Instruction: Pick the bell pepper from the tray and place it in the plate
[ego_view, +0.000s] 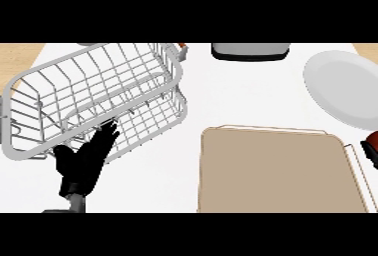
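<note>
Fingers (104, 141) of the left hand (80, 167) are lying straight and slightly spread at 8 o'clock, pointing toward 1 o'clock with their tips over the near wall of the wire basket (96, 95); they are holding nothing. Whether they are touching the wire cannot be told.

The basket is sitting tilted at 10 o'clock. The tray (277, 172) is filling 5 o'clock, and its tan floor is showing bare. The plate (343, 90) is lying at 2 o'clock, just beyond the tray's far right corner and apart from it. A grey appliance (249, 51) is sitting at 12 o'clock.

At 3 o'clock, cut by the edge, a dark shape with a reddish patch is showing just off the tray's right rim. This is probably the right hand (368, 152) with the pepper (371, 138), already off the tray. How that hand is set cannot be told, as too little of it is in view.

If that reading is right, the carry is the step in hand. Doing it well is calling for travel toward 11 o'clock, high enough to clear the plate's near rim, ending over the plate's middle instead of its sloping edge. A pepper is liable to roll, so lowering it close to the plate before letting go seems wise.
</note>
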